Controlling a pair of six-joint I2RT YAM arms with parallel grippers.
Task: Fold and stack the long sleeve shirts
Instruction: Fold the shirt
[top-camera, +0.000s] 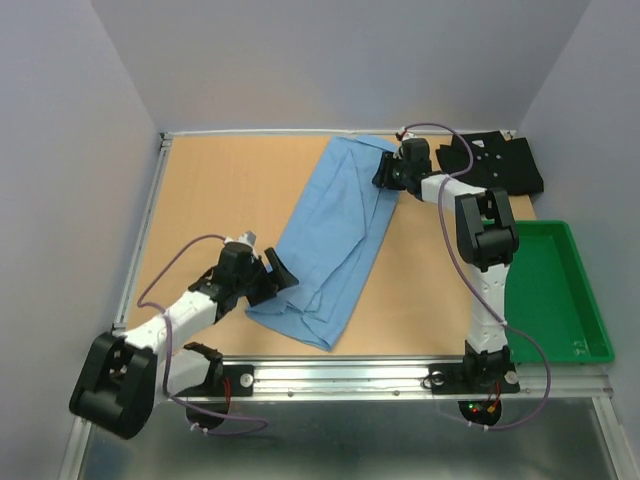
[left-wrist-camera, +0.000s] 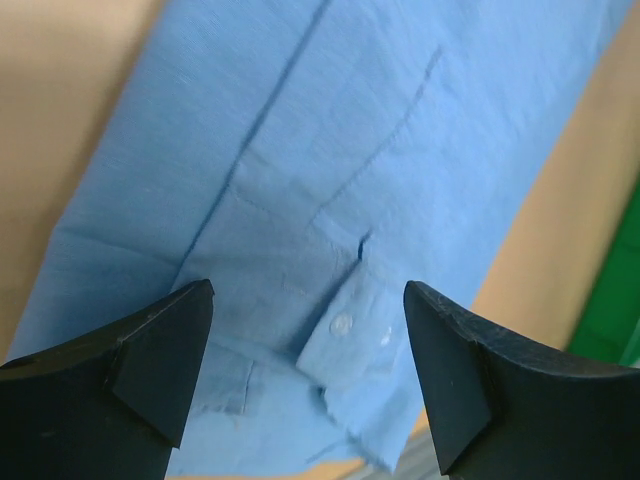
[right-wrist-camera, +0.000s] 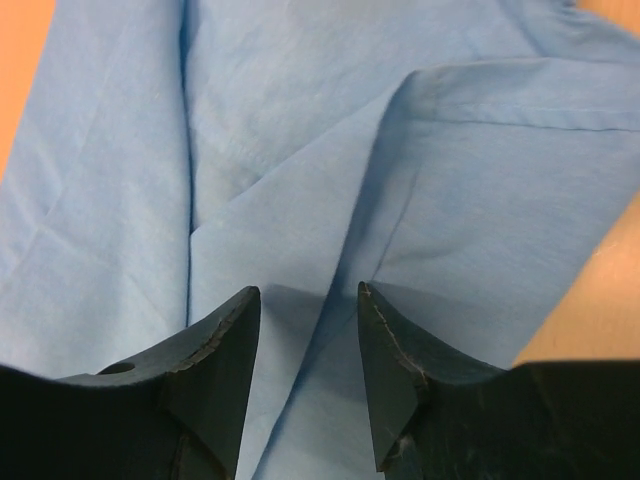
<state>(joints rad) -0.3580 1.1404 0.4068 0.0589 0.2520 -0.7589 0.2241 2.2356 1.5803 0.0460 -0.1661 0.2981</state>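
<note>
The light blue shirt (top-camera: 335, 235) lies folded into a long strip, running from the far middle of the table to the near middle. My left gripper (top-camera: 272, 275) is open just above its near end; in the left wrist view a buttoned cuff (left-wrist-camera: 350, 325) lies between the jaws of that gripper (left-wrist-camera: 308, 330). My right gripper (top-camera: 385, 172) is open over the shirt's far right edge, with a fold of blue cloth (right-wrist-camera: 330, 270) between the jaws of this gripper (right-wrist-camera: 308, 330) but not pinched. The black shirt (top-camera: 495, 162) lies folded at the far right corner.
A green plastic tray (top-camera: 555, 290) stands at the right edge of the wooden table (top-camera: 210, 190). Grey walls close the table on the left, back and right. A metal rail runs along the near edge.
</note>
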